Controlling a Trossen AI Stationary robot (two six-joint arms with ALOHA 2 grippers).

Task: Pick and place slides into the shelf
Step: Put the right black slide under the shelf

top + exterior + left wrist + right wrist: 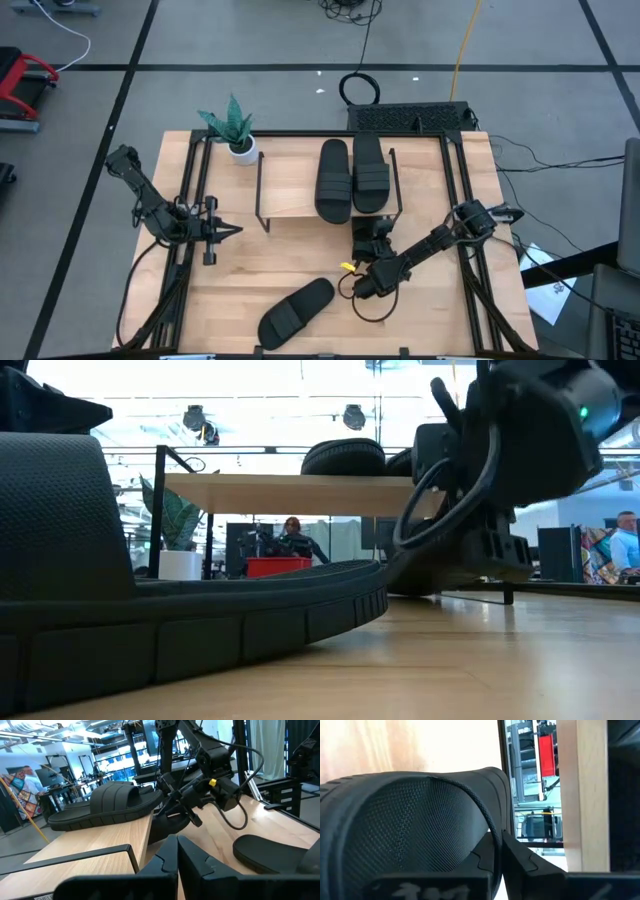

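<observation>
Two black slides (333,180) (370,172) lie side by side on the shelf's wooden top board (290,200). A third slide (295,312) lies flat on the table near its front edge and fills the foreground of the low view (150,610). My right gripper (372,248) is at the shelf's near side, shut on another slide (170,822) that reaches in under the top board. My left gripper (232,231) waits at the table's left, shut and level, with nothing in it. My right gripper pinches the slide's rim at its near end (491,831) between its two fingers. It comes from the table's near side, slanting a little downward. The slide's textured face (410,830) fills the wrist view, and its far part lies under the shelf's top board (580,795).
A small potted plant (238,135) stands by the shelf's far left corner. A black box (410,118) sits at the table's far edge. Black rails (190,200) run along both table sides. Bare wood lies between the loose slide and the shelf. People show in the room behind.
</observation>
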